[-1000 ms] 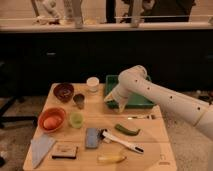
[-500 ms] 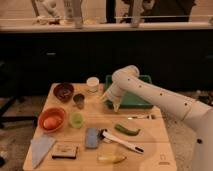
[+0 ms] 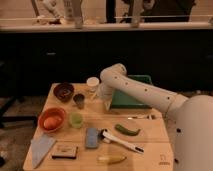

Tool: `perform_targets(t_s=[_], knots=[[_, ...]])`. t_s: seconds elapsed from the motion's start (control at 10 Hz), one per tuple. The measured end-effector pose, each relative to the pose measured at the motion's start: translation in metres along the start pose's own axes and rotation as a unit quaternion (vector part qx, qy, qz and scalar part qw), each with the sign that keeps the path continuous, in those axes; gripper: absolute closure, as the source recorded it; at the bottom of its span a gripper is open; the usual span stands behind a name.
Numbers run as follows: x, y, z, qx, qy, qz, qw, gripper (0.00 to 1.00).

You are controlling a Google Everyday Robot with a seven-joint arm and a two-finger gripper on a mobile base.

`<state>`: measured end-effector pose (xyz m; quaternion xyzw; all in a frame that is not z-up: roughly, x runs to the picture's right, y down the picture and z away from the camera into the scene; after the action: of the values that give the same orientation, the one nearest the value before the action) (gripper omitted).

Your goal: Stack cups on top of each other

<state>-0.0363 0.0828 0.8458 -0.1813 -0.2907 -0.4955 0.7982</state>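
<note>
At the desk's [image 3: 150, 142] near edge lies a yellow banana [image 3: 111, 159]. Left of it sit a dark flat block [image 3: 65, 151] and a grey cloth [image 3: 41, 146] at the corner. A little farther in, a blue sponge [image 3: 91, 137] lies just beside a white-handled brush [image 3: 121, 141], and a green cucumber-like piece [image 3: 127, 130] sits to their right.

In the next row, on the left, stands the orange bowl [image 3: 51, 120] with something round and orange inside. The pale green cup [image 3: 76, 119] stands upright just beside its right rim. Behind that cup, apart from it, the dark grey-brown cup [image 3: 79, 100] stands upright on the wood, so the two cups are separate, not stacked. A thin utensil [image 3: 141, 117] lies over on the right.

The gripper [image 3: 106, 103] hangs above the desk to the right of the dark cup, near the left edge of the green tray [image 3: 131, 95]. It is open and nothing is seen held in it. The white arm [image 3: 145, 90] reaches in from the right, across the tray.

Farther back, the wide dark red-brown bowl [image 3: 64, 91] sits behind and left of the dark cup. A white cup [image 3: 92, 82] stands at the far edge, close to the arm's bend.
</note>
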Motion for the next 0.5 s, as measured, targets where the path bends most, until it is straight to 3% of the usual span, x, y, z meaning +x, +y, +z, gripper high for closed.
perform_targets(t_s=[0.5], knots=[[-0.006,-0.033,0.015,-0.025,0.012,-0.044,0.9987,0.32]])
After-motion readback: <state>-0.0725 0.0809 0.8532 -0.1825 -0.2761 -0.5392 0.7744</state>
